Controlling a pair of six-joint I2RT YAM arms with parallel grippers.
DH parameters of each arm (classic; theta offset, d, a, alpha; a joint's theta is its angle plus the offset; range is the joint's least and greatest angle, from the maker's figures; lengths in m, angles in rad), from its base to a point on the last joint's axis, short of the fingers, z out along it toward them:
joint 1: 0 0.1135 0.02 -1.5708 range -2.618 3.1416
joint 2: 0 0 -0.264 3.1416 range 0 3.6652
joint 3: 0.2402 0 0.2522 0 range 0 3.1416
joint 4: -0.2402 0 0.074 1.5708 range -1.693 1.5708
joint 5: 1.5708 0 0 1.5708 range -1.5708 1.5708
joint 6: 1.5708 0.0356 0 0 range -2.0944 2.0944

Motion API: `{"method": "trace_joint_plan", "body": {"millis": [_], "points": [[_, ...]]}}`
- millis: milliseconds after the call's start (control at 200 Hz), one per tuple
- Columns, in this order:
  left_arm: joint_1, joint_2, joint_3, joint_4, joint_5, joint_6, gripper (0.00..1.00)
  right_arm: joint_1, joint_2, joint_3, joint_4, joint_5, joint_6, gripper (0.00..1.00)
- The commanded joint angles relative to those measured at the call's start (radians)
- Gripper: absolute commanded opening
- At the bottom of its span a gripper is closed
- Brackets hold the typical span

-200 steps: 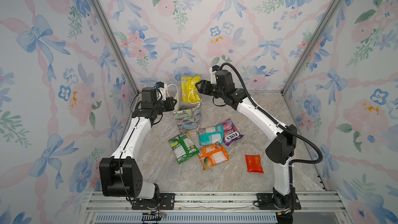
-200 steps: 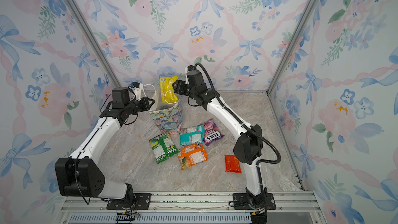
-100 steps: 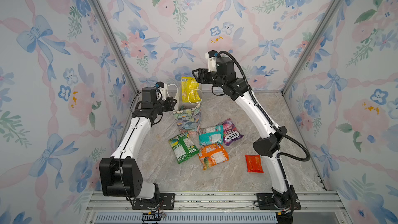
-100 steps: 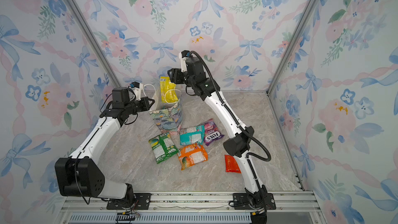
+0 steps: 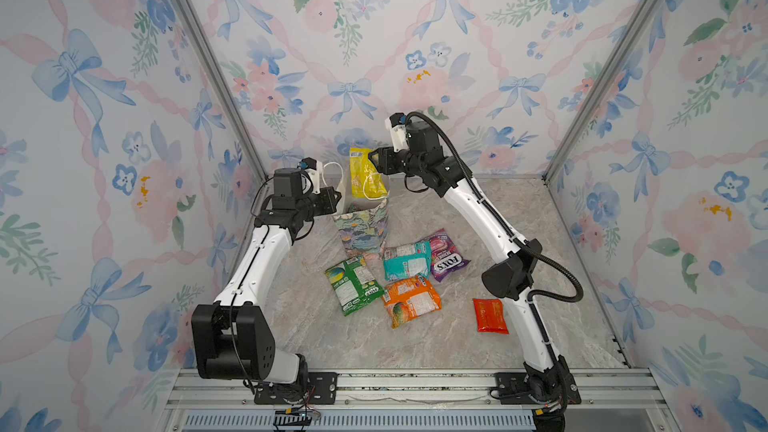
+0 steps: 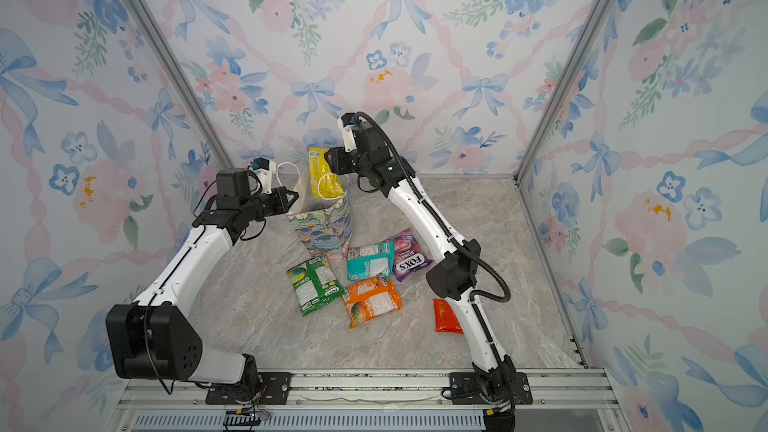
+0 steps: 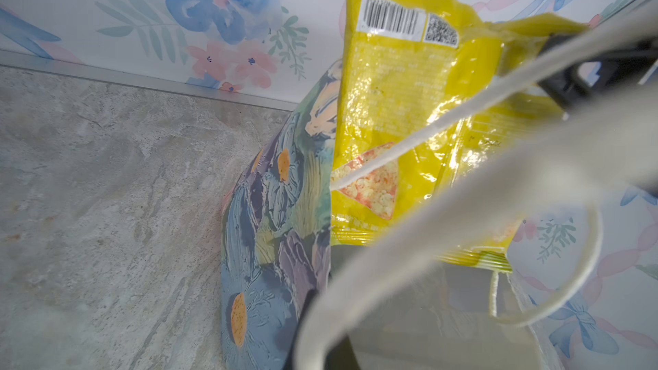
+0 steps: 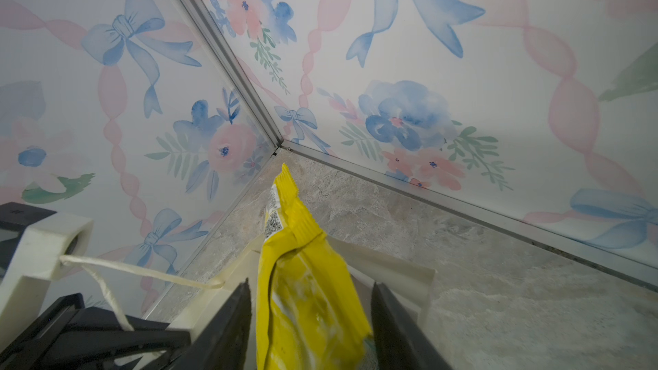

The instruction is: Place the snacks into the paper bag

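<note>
The paper bag (image 5: 363,230) (image 6: 328,226) stands upright at the back of the table. My left gripper (image 5: 332,201) (image 6: 291,199) is shut on its left rim; in the left wrist view the bag (image 7: 277,243) and a blurred cord handle (image 7: 391,243) hide the jaws. A yellow snack pouch (image 5: 365,172) (image 7: 409,101) stands in the bag, its top half sticking out. My right gripper (image 5: 375,160) (image 8: 311,282) is open, one finger on each side of the pouch (image 8: 302,279) with narrow gaps. Green (image 5: 353,284), teal (image 5: 405,261), purple (image 5: 446,255), orange (image 5: 411,301) and red (image 5: 490,315) pouches lie on the table.
Floral walls close in the marble table (image 5: 498,209) on three sides; the bag stands near the back left corner (image 8: 279,145). The loose pouches lie in front of the bag. The red pouch lies beside the right arm's lower link (image 5: 528,317).
My right gripper rose above the yellow pouch, then came back down around its top, and its jaws narrowed. The pouch stayed sticking out of the bag. The left arm has not moved.
</note>
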Motion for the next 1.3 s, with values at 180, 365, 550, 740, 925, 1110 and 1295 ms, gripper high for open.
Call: {"method": "trace_joint_plan", "body": {"millis": [180, 365, 550, 740, 925, 1110, 1295], "points": [[0.009, -0.016, -0.007, 0.003, 0.009, 0.031, 0.00, 0.010, 0.038, 0.026, 0.052, -0.037, -0.010, 0.28], [0.012, -0.020, -0.006, 0.003, 0.013, 0.031, 0.00, -0.003, 0.022, 0.005, 0.125, -0.130, 0.100, 0.05], [0.014, -0.022, -0.006, 0.004, 0.014, 0.032, 0.00, -0.021, -0.020, -0.071, 0.248, -0.227, 0.217, 0.00], [0.016, -0.022, -0.005, 0.003, 0.022, 0.030, 0.00, -0.019, -0.035, -0.095, 0.278, -0.286, 0.271, 0.00], [0.018, -0.025, -0.004, 0.005, 0.017, 0.030, 0.00, -0.022, -0.078, -0.179, 0.332, -0.312, 0.321, 0.00], [0.018, -0.026, -0.004, 0.003, 0.020, 0.030, 0.00, -0.026, -0.142, -0.321, 0.426, -0.306, 0.358, 0.00], [0.020, -0.026, -0.003, 0.005, 0.022, 0.028, 0.00, -0.022, -0.109, -0.295, 0.436, -0.275, 0.348, 0.00]]}}
